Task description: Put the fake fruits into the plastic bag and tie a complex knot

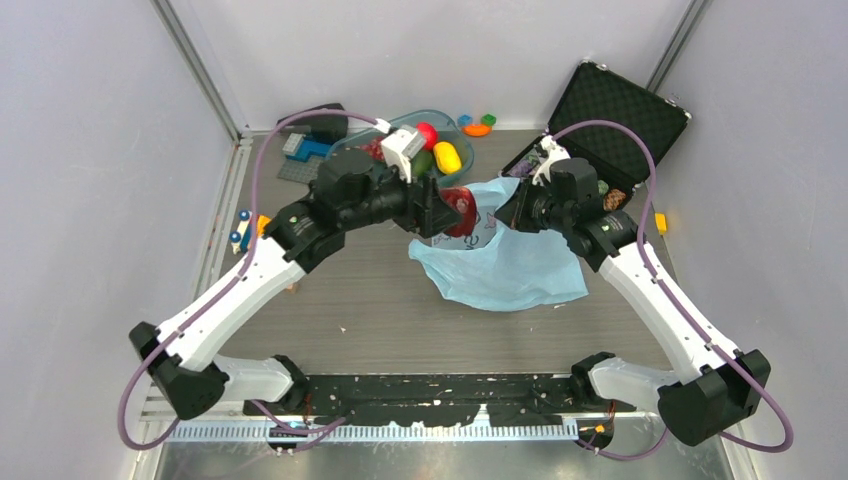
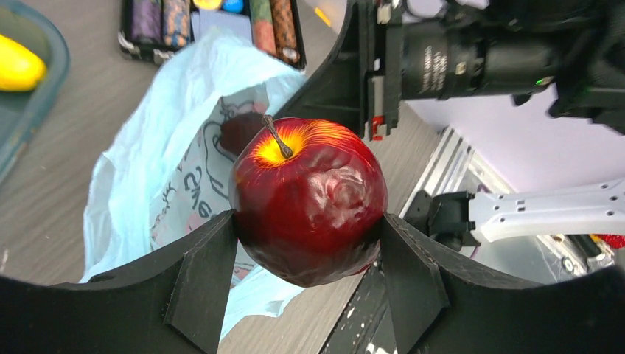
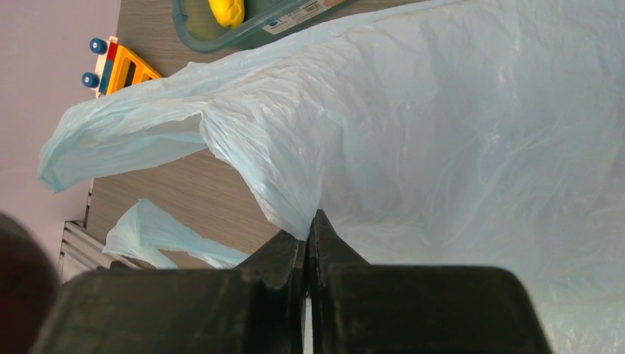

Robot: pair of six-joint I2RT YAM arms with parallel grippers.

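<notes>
Around the middle of the grey wood-grain desk, the thin crinkly light-blue plastic bag sits half lifted, with its printed side showing near its 11 o'clock corner. The left end effector is clamped on a glossy dark red plastic apple with a yellow patch round the stem, and holds it in the air over that same corner. The right end effector is pressed together on a fold of the bag's rim, on the bag's 1 o'clock side. More fake fruits, like a yellow one, sit in the clear blue-tinted plastic tub at the desk's 12 o'clock.
</notes>
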